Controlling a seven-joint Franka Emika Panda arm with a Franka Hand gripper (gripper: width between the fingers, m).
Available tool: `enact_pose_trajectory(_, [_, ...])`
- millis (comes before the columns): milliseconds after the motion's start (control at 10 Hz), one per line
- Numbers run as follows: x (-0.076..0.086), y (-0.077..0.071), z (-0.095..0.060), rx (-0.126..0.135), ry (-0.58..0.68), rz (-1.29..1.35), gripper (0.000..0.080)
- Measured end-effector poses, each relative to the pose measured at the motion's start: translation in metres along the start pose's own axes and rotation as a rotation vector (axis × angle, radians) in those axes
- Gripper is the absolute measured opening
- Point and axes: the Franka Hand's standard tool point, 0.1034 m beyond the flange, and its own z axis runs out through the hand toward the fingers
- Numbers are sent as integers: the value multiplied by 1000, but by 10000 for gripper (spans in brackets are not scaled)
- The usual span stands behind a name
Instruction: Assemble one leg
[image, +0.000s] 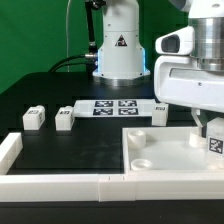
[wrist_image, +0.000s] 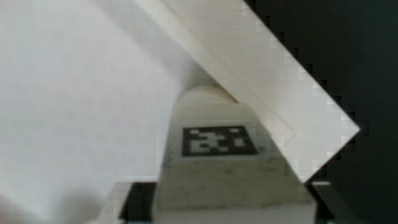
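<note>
the arm has its head low at the exterior view's right, over the big white square panel (image: 165, 150) with the raised rim, which lies on the black worktop (image: 60, 150). under the wrist a small white leg (image: 214, 141) with a black-and-white tag stands on the panel at its near right corner. the wrist view shows that same leg (wrist_image: 217, 150) close up, its tag facing the camera, set into the corner where the panel's rim (wrist_image: 267, 70) runs past it. the claw (wrist_image: 222, 205) sits around the leg with a dark finger (wrist_image: 139, 203) at each side, drawn in close to the block; whether the pads truly press on it i cannot tell. two more legs (image: 34, 117) (image: 65, 118) lie side by side on the worktop at the exterior view's left, well apart from the panel, and a fourth (image: 161, 113) stands just beside the marker board (image: 112, 107), which lies flat at the back. a white rail (image: 60, 184) runs along the near edge.
</note>
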Motion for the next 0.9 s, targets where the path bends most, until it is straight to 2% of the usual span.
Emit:
enact_pose_trajectory(400, [1, 1, 0, 5, -16, 426, 290])
enact_pose_trajectory(700, [1, 1, 0, 6, -18, 451, 295])
enact_pose_trajectory(800, [1, 1, 0, 9, -17, 408, 482])
enact_pose_trajectory(900, [1, 1, 1, 17, -12, 397, 594])
